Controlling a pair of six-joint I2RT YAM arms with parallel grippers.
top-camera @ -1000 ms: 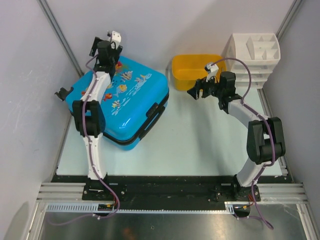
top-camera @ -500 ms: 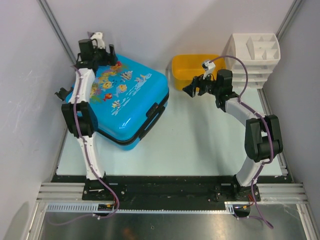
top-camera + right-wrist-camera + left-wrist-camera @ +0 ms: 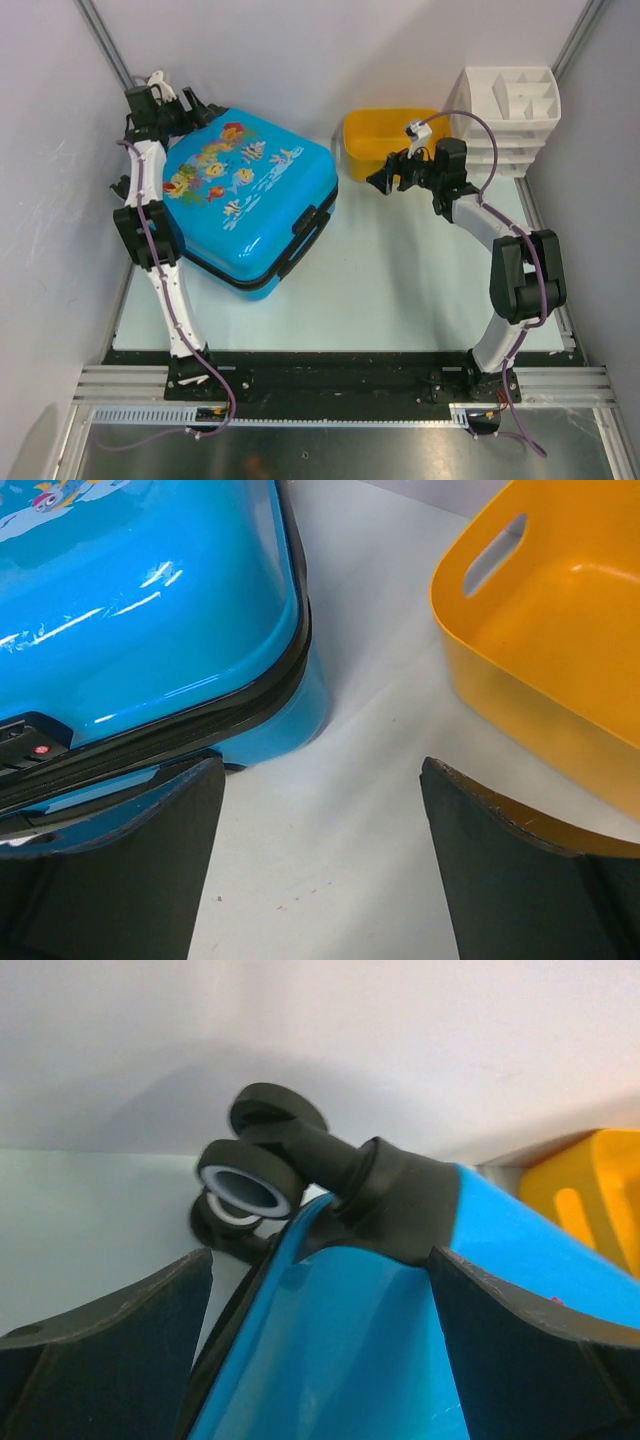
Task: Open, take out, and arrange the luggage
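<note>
The luggage [image 3: 250,200], a bright-blue hard-shell suitcase with fish print, lies flat and closed at the left of the table, its black zipper band shut. My left gripper [image 3: 198,106] is open at its far left corner, with the blue shell edge [image 3: 340,1360] between the jaws and the black wheels [image 3: 245,1175] just beyond; I cannot tell whether the fingers touch the shell. My right gripper [image 3: 383,180] is open and empty, well above the table in the gap between the suitcase's right corner [image 3: 140,600] and the yellow tub [image 3: 550,630].
The yellow tub [image 3: 385,140] stands at the back centre. A white stacked organiser [image 3: 510,110] stands at the back right. Walls close in on the left, back and right. Bare table surface [image 3: 400,280] lies in front of the suitcase.
My left arm has turned its gripper at the suitcase's far left corner by the wheels. My right gripper has shifted slightly left, then held still.
</note>
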